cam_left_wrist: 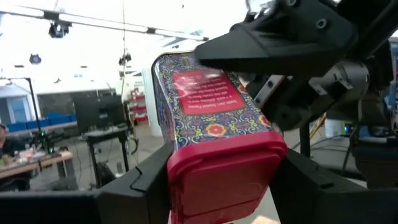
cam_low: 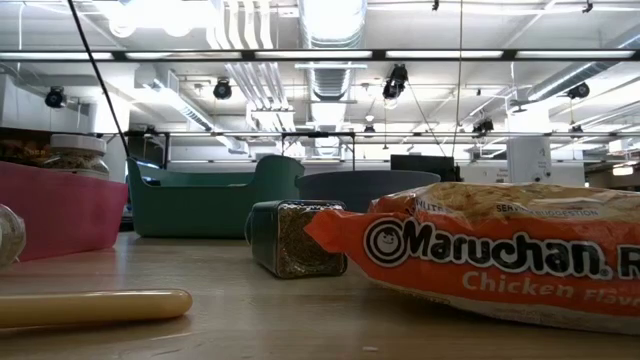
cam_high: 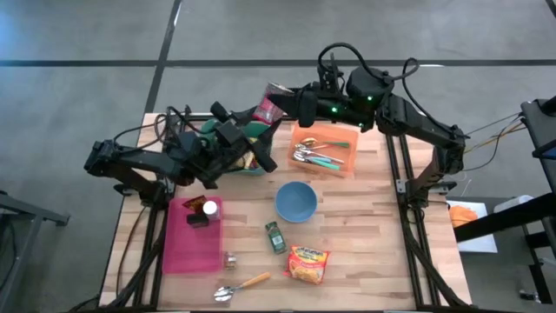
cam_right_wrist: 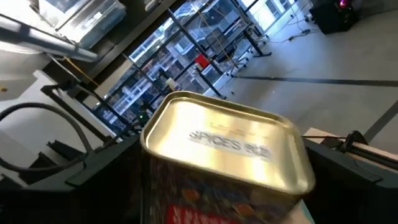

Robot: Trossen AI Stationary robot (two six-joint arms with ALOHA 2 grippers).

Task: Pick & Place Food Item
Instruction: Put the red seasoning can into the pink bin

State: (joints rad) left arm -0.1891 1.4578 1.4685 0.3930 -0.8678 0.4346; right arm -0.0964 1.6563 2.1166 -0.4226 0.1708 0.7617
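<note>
spice tin: one patterned spice tin (cam_high: 272,103) with a red lid and a gold base, held in the air above the table's far edge, tilted, between the two arms.
left gripper: the left gripper (cam_left_wrist: 214,177) pinches the tin at its red lid end, one finger on each side of the lid.
right gripper: the right gripper (cam_high: 289,103) is at the tin's gold end; its fingers stand spread wide on either side of the tin, and i cannot tell whether they touch it.
teal bin: one teal bin (cam_high: 254,165), at the far left of the table, partly under the left arm.
orange tray: one orange tray (cam_high: 306,132), far right of centre, holding several pieces of cutlery with teal handles; the exact number is hard to count.
blue bowl: one blue bowl (cam_high: 296,201), near the table's middle.
pink tray: one pink tray (cam_high: 193,242) on the left, with two small jars in its far end.
green spice jar: one green spice jar (cam_high: 275,236), lying on its side in front of the bowl.
ramen packet: one ramen packet (cam_high: 307,263), near the front edge, just beside the green jar.
spoon: one spoon (cam_high: 241,286) with a pale handle, at the front.
small jar: one small jar (cam_high: 229,259), just beside the pink tray's right edge.
table: one wooden table (cam_high: 365,235).
</note>
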